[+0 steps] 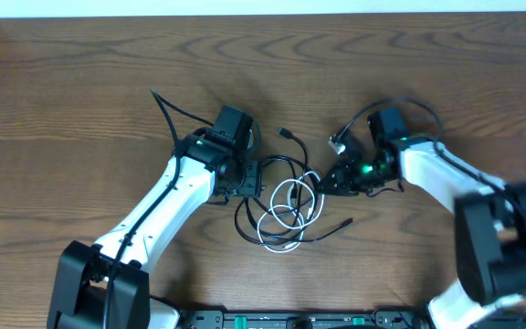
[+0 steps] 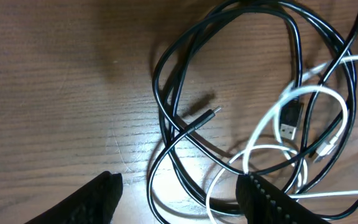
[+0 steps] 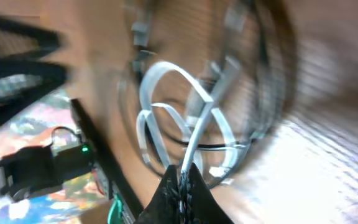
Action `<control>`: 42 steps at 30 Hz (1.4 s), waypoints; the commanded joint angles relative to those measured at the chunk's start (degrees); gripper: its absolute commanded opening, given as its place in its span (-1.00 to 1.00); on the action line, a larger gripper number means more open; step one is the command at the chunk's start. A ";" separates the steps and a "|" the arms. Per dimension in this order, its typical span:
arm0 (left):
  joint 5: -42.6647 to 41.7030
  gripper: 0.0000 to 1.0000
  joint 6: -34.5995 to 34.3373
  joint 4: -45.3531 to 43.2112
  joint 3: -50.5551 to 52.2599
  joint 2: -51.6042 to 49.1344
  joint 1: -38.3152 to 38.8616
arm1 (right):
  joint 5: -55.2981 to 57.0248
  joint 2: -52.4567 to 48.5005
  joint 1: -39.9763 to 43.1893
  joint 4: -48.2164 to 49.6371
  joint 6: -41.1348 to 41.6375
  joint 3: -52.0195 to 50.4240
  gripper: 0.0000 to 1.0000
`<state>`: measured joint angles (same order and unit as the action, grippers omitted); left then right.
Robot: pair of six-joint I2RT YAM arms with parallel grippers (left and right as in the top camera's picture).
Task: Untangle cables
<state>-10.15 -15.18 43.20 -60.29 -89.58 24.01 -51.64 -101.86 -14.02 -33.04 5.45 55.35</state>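
Note:
The black cable and the white cable lie tangled in loops on the table between my two arms. My left gripper is open at the left edge of the tangle. In the left wrist view its fingers straddle loops of the black cable and the white cable without closing on them. My right gripper is at the right edge of the tangle. The right wrist view is blurred and shows its fingers shut on a strand of the white cable.
One black plug end lies behind the tangle and another lies in front right of it. Thicker black arm wires arch above both wrists. The wooden table extends all around; the robot base is at the front edge.

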 commanded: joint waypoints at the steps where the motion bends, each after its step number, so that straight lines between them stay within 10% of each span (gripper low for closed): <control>1: 0.52 0.30 0.26 0.04 0.52 -0.46 -0.09 | -4.04 10.19 -0.13 0.98 -3.45 1.97 -0.98; 23: 0.52 0.35 0.09 -0.02 0.52 -0.46 -0.09 | 4.48 37.75 -0.31 33.44 16.02 1.97 -0.98; 36: 1.27 0.34 0.11 0.24 0.52 -0.46 -0.09 | 13.09 30.64 -0.35 7.04 14.16 1.95 -0.57; 42: 14.51 0.40 -5.70 3.98 0.52 -0.44 -1.68 | 11.63 19.74 -2.95 4.76 14.21 1.95 -0.49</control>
<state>-4.45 -16.69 45.71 -60.29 -89.58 23.77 -39.77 -78.24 -15.16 -28.10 19.97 57.17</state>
